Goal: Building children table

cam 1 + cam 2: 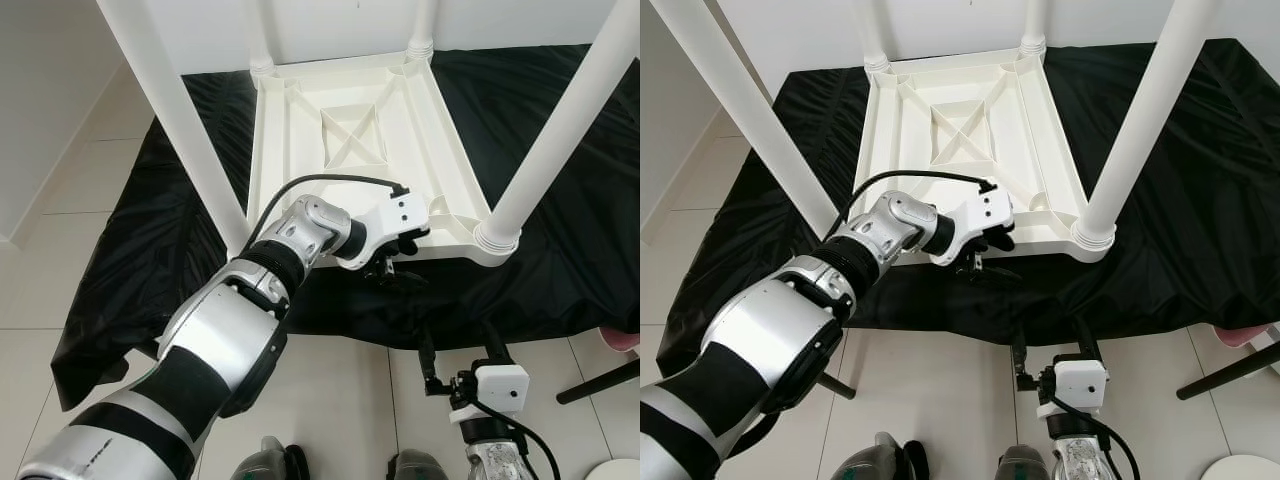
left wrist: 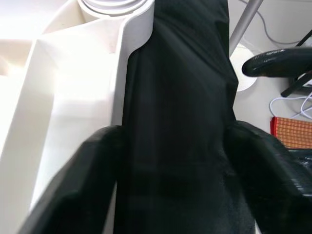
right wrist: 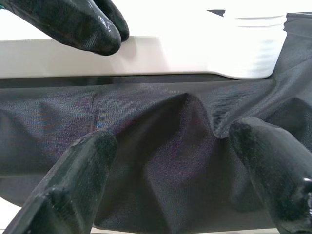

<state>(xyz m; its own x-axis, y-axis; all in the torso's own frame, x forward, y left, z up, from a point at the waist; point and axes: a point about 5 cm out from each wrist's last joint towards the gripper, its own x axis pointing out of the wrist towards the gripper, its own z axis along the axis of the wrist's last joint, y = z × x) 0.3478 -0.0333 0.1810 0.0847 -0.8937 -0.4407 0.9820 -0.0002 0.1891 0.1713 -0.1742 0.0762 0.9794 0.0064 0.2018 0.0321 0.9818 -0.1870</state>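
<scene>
One claw beside upturned table

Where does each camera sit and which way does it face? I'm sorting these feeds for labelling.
Left eye: on the head, looking down at the upturned table on a black cloth; left gripper at its near edge, right gripper lower.
Right eye: same scene, slightly shifted.
Left wrist: looks along its open fingers at table edge and cloth.
Right wrist: looks along its open fingers at the cloth, the table's near edge and the left gripper.
</scene>
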